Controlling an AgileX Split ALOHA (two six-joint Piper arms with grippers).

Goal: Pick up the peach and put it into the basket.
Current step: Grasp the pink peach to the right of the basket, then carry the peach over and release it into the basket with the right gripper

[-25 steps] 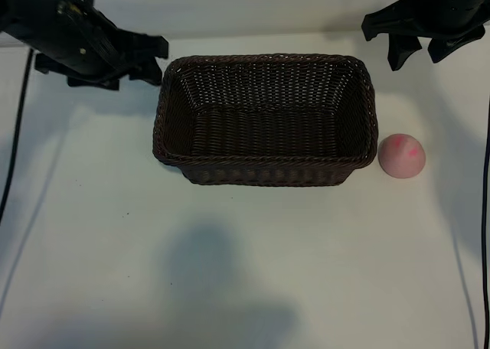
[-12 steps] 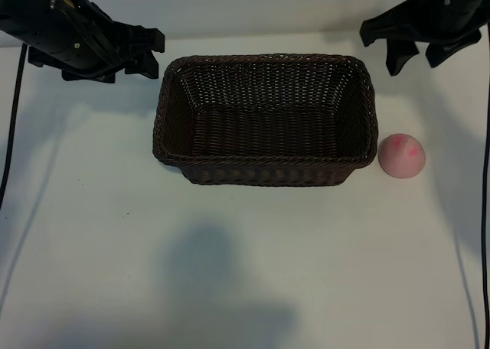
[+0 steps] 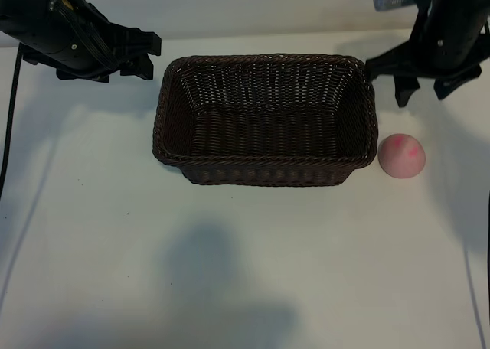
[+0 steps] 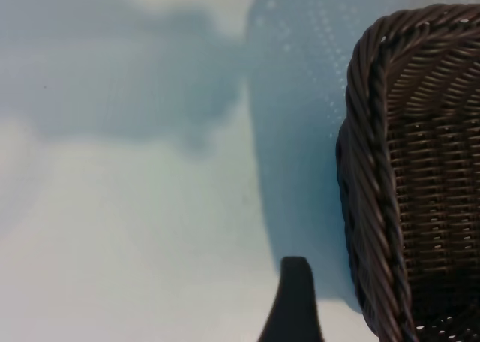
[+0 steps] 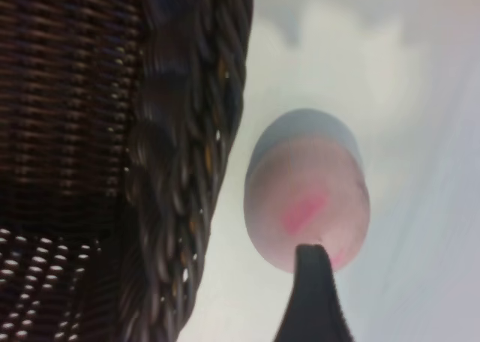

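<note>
Peach (image 3: pixel 402 155) sits blush-up beside basket (image 3: pixel 264 119).

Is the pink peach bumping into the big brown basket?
Apart. The exterior view shows a strip of white table between the peach and the basket; the right wrist view shows that gap too.

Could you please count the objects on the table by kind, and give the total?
Peach: 1
Wicker basket: 1
Total: 2
</note>
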